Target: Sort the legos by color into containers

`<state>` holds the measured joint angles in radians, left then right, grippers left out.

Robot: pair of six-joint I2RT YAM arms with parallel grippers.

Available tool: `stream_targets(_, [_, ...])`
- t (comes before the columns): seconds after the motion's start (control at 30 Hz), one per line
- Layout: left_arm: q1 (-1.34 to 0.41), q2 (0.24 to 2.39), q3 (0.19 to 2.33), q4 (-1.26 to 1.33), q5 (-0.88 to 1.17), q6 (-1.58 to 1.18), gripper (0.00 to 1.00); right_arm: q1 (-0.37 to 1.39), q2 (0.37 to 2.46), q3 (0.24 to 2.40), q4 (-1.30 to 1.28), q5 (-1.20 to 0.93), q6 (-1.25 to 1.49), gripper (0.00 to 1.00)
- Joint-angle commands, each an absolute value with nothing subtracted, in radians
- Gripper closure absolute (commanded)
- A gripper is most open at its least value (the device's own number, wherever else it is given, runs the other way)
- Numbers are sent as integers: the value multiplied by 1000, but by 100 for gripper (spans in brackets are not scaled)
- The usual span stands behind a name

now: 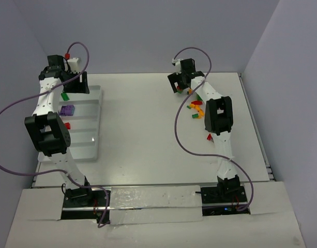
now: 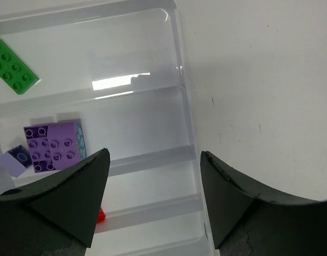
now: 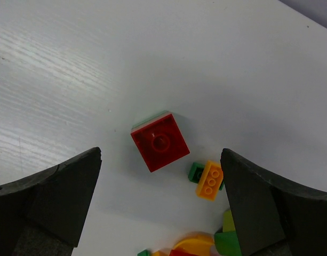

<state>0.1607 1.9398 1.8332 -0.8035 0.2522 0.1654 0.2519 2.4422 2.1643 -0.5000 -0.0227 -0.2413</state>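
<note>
The white divided tray point(image 1: 89, 147) lies on the left of the table. In the left wrist view its compartments point(image 2: 180, 80) hold a green brick point(image 2: 14, 66), purple bricks point(image 2: 54, 146) and a bit of red brick point(image 2: 101, 215), one colour per compartment. My left gripper point(image 2: 154, 176) hovers open and empty over the tray's far end point(image 1: 75, 82). My right gripper point(image 3: 161, 154) stands open over loose legos at the back right point(image 1: 180, 82). Between its fingers lie a red square brick point(image 3: 159, 141) and an orange brick point(image 3: 210, 180) stacked on a dark green one point(image 3: 194, 172).
More loose legos point(image 1: 197, 109) in orange, red and green lie beside the right arm, with a red piece point(image 1: 209, 137) nearer its base. A heap of orange, red and lime pieces point(image 3: 206, 245) sits under the right wrist. The back wall stands close behind both grippers.
</note>
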Motion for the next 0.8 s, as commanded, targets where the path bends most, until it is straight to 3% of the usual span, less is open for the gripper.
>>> stream_targets(0.0, [158,1884,1873,-830,298,169,22,236,2461,2227,-466,-93,-269,1])
stream_targets(0.2, [158,1884,1876,-834,293,175,22,229,2483,2257,-486,-175,-307,11])
stream_targets(0.37, [157,1887,1880,-839,291,175,22,224,2500,2282,-506,-206,-325,28])
stream_targets(0.43, [158,1890,1885,-842,288,176,22,224,2508,2291,-515,-206,-327,28])
stream_targets(0.57, [157,1896,1894,-856,289,179,22,224,2539,2328,-529,-179,-332,17])
stream_targets(0.77, [156,1897,1904,-858,291,176,22,221,2546,2332,-519,-152,-348,15])
